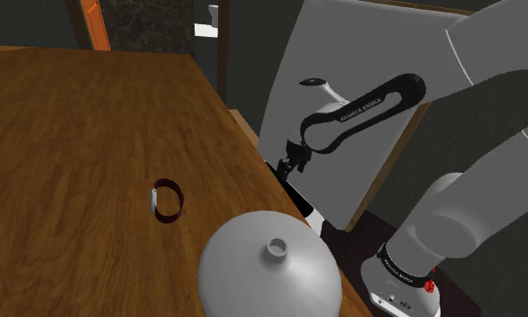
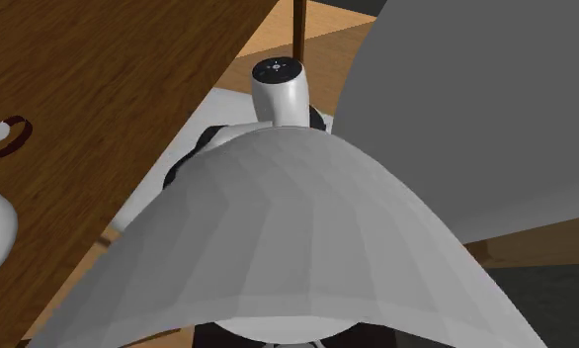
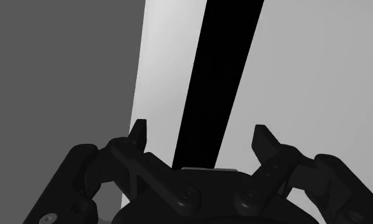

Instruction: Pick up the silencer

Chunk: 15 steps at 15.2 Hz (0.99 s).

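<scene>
Wooden surface (image 1: 91, 117) carried a watch (image 1: 168, 200), a small dark ring with a white end, near a grey dome (image 1: 271, 266). Beyond the surface's edge, the pincer (image 1: 289, 167) hung with fingers apart, clasping nothing.

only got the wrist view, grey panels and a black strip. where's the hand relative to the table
Observer: In the shoulder view the hand hangs just past the edge of the wooden table, on that view's right.
Operator: and the silencer
Observer: I can't make out the silencer for certain; a watch, a small dark ring with a white piece, lies on the table, left of the hand in that view.
</scene>
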Each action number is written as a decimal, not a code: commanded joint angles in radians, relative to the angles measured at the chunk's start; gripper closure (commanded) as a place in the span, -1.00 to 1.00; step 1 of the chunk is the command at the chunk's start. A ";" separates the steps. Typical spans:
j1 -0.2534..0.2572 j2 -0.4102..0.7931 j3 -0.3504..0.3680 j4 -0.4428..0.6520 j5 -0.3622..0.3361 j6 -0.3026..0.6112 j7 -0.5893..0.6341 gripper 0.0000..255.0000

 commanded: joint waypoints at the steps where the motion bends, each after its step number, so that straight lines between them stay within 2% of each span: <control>1: -0.012 0.090 0.016 0.023 -0.039 0.085 0.050 -1.00; 2: -0.018 0.132 0.020 0.035 -0.064 0.122 0.076 -1.00; 9: -0.027 0.232 0.019 0.023 -0.115 0.230 0.119 -1.00; 12: -0.028 0.241 0.019 0.023 -0.120 0.239 0.123 -1.00; 13: -0.028 0.241 0.019 0.022 -0.120 0.240 0.124 1.00; 15: -0.027 0.241 0.019 0.022 -0.120 0.240 0.124 1.00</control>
